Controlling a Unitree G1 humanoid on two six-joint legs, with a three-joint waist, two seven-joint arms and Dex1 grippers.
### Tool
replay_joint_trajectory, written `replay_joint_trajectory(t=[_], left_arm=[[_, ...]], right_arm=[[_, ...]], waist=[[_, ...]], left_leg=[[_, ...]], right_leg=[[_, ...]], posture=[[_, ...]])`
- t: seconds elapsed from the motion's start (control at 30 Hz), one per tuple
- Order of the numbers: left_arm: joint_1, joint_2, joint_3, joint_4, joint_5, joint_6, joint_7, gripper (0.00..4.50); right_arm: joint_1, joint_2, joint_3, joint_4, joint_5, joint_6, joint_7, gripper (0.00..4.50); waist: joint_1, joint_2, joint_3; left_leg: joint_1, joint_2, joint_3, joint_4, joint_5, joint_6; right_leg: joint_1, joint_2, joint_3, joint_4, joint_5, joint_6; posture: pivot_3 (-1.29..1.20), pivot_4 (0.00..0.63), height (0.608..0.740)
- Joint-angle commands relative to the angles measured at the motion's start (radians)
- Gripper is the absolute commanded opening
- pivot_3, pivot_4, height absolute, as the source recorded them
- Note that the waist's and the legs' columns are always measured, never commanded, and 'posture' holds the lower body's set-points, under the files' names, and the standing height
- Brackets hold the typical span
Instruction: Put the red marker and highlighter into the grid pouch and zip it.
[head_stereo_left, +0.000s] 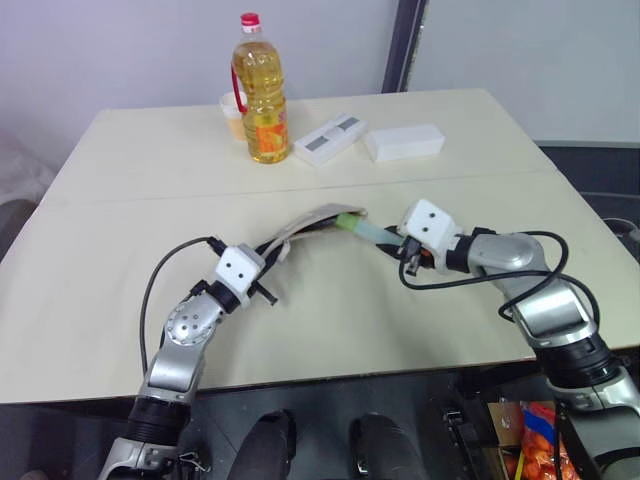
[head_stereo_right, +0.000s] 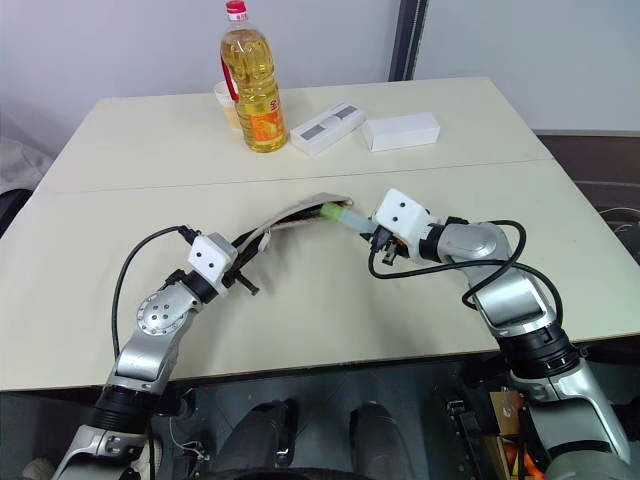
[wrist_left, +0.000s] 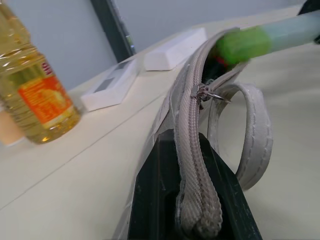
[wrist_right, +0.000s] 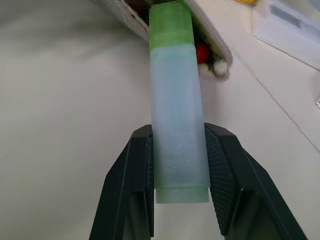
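Highlighter going cap-first into the grid pouch

Grid pouch (head_stereo_left: 310, 226) lies mid-table (head_stereo_left: 120, 300), well short of the oil bottle (head_stereo_left: 262, 92) and two white boxes (head_stereo_left: 404, 142). Left gripper (wrist_left: 192, 200) is pinched on the pouch's zipper end. Right gripper (wrist_right: 177, 170) is clamped on the highlighter (wrist_right: 176, 115), green cap at the pouch's open mouth; something red, probably the red marker (wrist_right: 201, 51), shows inside.

My left gripper (head_stereo_left: 268, 283), lower left of centre, is pinched closed, forearm angled up and inward. My right gripper (wrist_right: 178, 165), right of centre, points left, fingers (wrist_right: 141, 165) clamped partway.
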Motion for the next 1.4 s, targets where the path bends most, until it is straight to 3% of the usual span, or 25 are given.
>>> replay_joint_trajectory(t=[0.03,0.43,0.57,0.67,1.0,1.17,1.4], left_arm=[[-0.006,0.013,-0.012,-0.044,-0.021,-0.038,-0.036,0.00],[-0.007,0.045,-0.062,-0.098,-0.052,-0.011,-0.155,0.00],[-0.006,0.043,-0.056,-0.110,-0.055,0.006,-0.147,0.00],[-0.006,0.030,-0.037,-0.118,-0.066,0.041,-0.119,0.00],[-0.110,-0.096,0.003,-0.073,-0.156,0.167,-0.029,0.00],[-0.170,-0.170,0.005,-0.039,-0.176,0.203,0.020,0.00],[-0.199,-0.207,-0.017,-0.014,-0.129,0.175,0.060,0.00]], right_arm=[[-0.037,-0.040,0.032,-0.054,-0.058,-0.053,0.038,0.88],[-0.166,-0.057,0.180,-0.074,-0.267,-0.207,0.142,0.88],[-0.172,-0.037,0.166,-0.071,-0.268,-0.195,0.148,2.81],[-0.167,0.010,0.084,-0.097,-0.197,-0.160,0.117,4.37],[-0.105,0.118,-0.269,-0.228,0.279,0.184,0.150,4.45],[-0.012,0.160,-0.265,-0.266,0.372,0.301,0.075,4.45],[-0.014,0.417,-0.210,-0.198,0.358,0.370,-0.217,4.45]], waist=[[0.000,0.000,0.000],[-0.001,0.000,0.000],[0.000,0.000,0.000],[0.000,0.000,0.000],[0.010,-0.001,0.000],[0.015,-0.001,0.000],[0.000,-0.001,0.000]], left_leg=[[0.000,0.000,0.000,0.000,0.000,0.000],[0.000,0.000,0.000,0.000,0.000,0.000],[0.000,0.000,0.000,0.000,0.000,0.000],[0.000,0.000,0.000,0.000,0.000,0.000],[0.000,0.000,-0.001,0.001,0.000,0.000],[0.000,-0.001,-0.001,0.001,0.000,0.000],[0.000,0.000,-0.001,0.001,0.000,0.000]], right_leg=[[0.000,0.000,0.000,0.000,0.000,0.000],[0.000,0.000,0.000,0.000,0.000,0.000],[0.000,-0.001,0.000,0.000,0.000,0.000],[0.000,-0.001,0.000,0.000,0.000,0.000],[0.002,-0.001,-0.001,0.000,0.000,0.000],[0.001,-0.001,-0.001,0.000,0.000,0.000],[0.001,0.001,-0.001,0.001,0.000,0.000]], posture=[[0.00,0.150,0.740],[0.00,0.150,0.740],[0.00,0.150,0.740],[0.00,0.150,0.740],[0.00,0.150,0.740],[0.00,0.150,0.740],[0.00,0.150,0.740]])
